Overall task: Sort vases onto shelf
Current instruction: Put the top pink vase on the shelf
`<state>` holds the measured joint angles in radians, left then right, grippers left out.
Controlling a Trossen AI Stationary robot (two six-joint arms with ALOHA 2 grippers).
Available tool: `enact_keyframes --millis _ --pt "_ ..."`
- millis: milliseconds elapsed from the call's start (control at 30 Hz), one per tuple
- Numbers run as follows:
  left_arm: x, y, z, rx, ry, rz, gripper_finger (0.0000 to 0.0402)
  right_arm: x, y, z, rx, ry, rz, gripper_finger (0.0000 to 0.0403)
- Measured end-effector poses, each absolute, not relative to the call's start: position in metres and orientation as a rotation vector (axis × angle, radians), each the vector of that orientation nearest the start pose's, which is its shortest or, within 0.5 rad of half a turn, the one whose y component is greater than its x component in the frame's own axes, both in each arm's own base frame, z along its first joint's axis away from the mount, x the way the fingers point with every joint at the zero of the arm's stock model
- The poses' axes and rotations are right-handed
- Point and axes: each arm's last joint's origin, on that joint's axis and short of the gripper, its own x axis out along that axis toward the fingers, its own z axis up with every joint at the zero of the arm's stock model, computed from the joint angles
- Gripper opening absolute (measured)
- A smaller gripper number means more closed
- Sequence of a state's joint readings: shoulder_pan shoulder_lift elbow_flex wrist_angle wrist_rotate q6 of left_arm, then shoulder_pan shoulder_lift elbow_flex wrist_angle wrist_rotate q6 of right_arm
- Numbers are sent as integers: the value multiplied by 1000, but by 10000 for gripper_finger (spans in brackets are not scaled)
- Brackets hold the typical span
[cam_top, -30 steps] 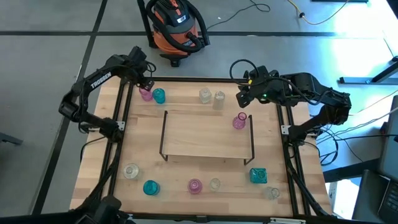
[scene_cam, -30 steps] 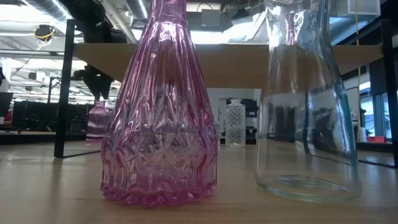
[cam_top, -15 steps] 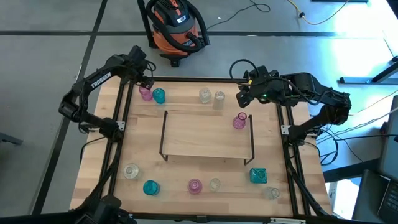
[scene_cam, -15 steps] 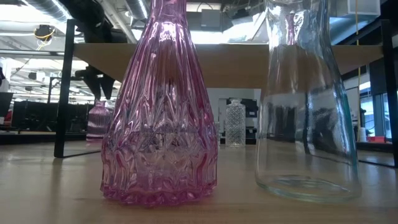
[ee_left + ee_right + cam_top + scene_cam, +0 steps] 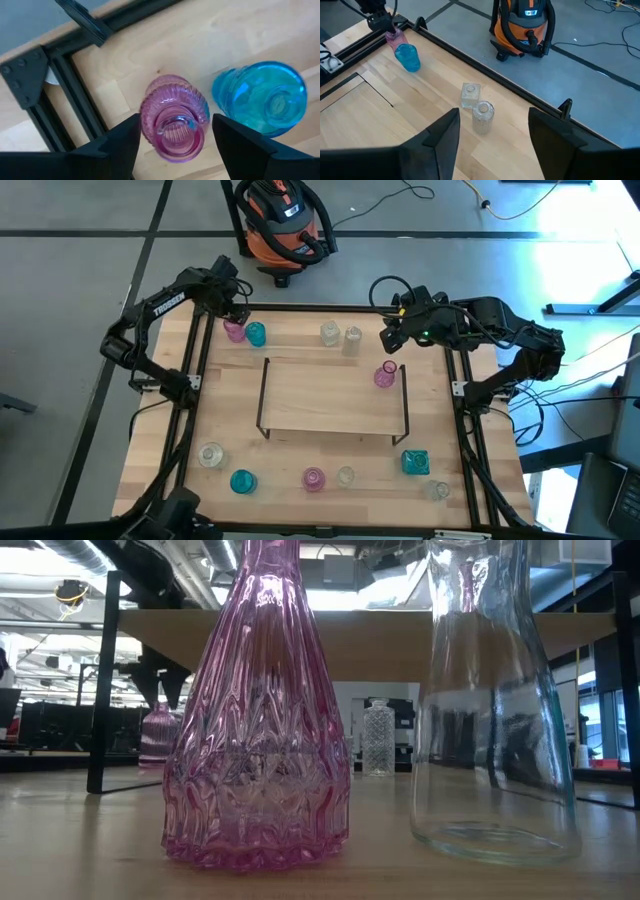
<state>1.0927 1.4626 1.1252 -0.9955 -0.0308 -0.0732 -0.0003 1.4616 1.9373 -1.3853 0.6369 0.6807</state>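
Over the far left corner of the worktop (image 5: 300, 395), the left gripper (image 5: 172, 145) hangs directly above a ribbed pink vase (image 5: 174, 117), its jaws apart on either side of the vase's mouth and, by the look of it, not yet gripping. A teal-blue vase (image 5: 260, 97) stands just beside the pink one. The step in hand appears to be the pickup of this pink vase; the next move would call for the jaws to drop around the neck, close, lift clear of the teal neighbour and carry it toward the shelf.

At centre, the shelf (image 5: 335, 395), a light-wood board on a dark wire frame, appears to hold just one vase, so the sorting seems barely begun.

On the right, the right gripper (image 5: 492, 135) waits above the far edge, jaws apart and holding nothing, looking past a squarish clear vase (image 5: 470, 95) and a round clear vase (image 5: 483, 116). A pink bottle vase (image 5: 385, 374) stands at the shelf's right end.

From overhead, eleven vases show: three pink, three teal-blue, five clear. One shelf, two arms.
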Motion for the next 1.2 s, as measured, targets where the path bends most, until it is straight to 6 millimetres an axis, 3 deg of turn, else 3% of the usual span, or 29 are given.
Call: enact_keyframes --millis 267,600,700,1000,1200 --pt "122 237 243 -789 1199 983 218 238 -17 460 327 631 -852 211" --pt "123 231 244 -821 1215 967 122 237 -18 460 309 621 -873 211" --pt "122 229 247 -814 1211 969 121 237 -18 460 309 621 -873 211" --pt "120 209 268 -782 1160 985 121 237 -18 460 307 621 -874 211" --pt "117 177 304 -742 1077 989 121 237 -18 460 305 622 -874 211"
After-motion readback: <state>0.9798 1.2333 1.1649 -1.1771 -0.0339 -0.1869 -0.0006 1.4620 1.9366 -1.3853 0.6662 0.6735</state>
